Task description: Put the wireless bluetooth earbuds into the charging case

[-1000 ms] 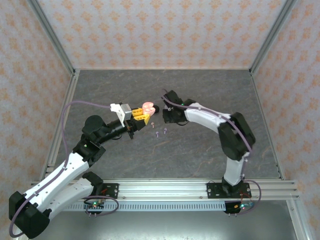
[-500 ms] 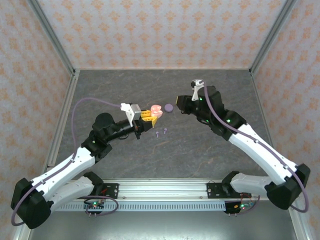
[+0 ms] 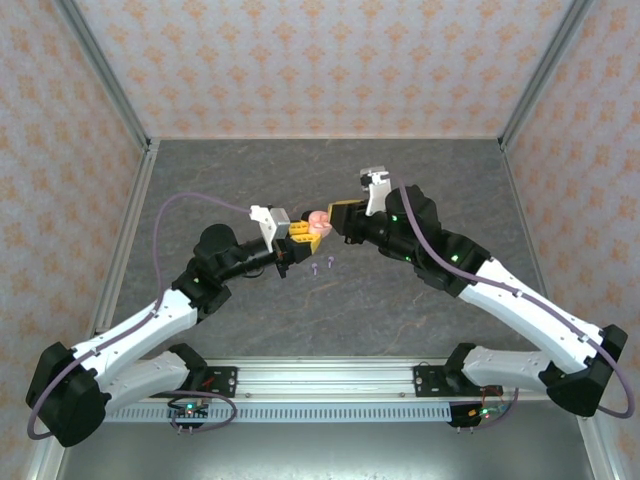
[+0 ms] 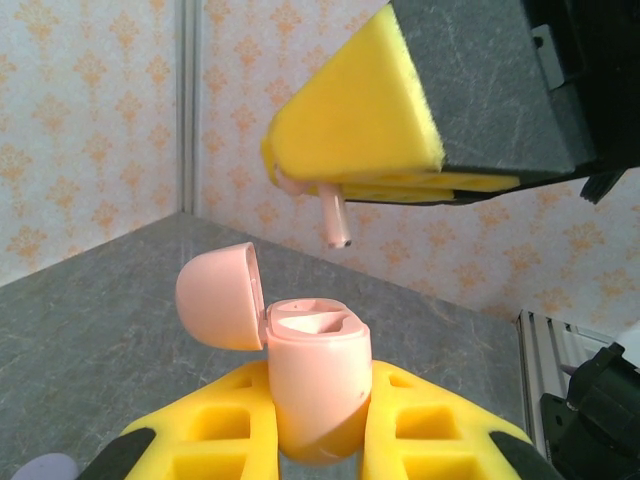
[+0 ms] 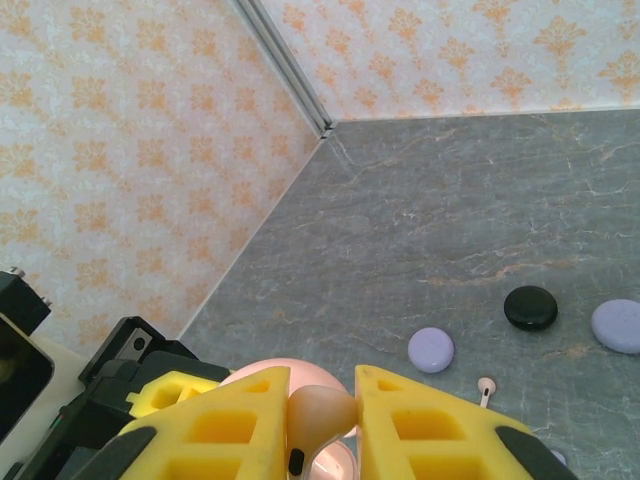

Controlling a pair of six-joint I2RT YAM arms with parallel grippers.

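The pink charging case (image 4: 315,385) stands upright with its lid (image 4: 220,297) swung open, and my left gripper (image 4: 318,400) is shut on its body. Held above the table, the case (image 3: 318,222) meets my right gripper (image 3: 338,218) in the top view. My right gripper (image 5: 322,405) is shut on a pink earbud (image 5: 320,415). The earbud's stem (image 4: 335,222) hangs down just above the case's open sockets, apart from them. Another pink earbud (image 5: 486,386) lies on the table. Two purple earbuds (image 3: 315,268) (image 3: 331,262) lie below the grippers in the top view.
Two purple discs (image 5: 431,350) (image 5: 617,325) and a black disc (image 5: 530,307) lie flat on the grey table beyond my right gripper. Patterned walls with metal corner posts (image 3: 130,120) close in the table on three sides.
My left gripper has carried the open case to the right. My right gripper has come in with the pink earbud and now hangs just over the case's open top.
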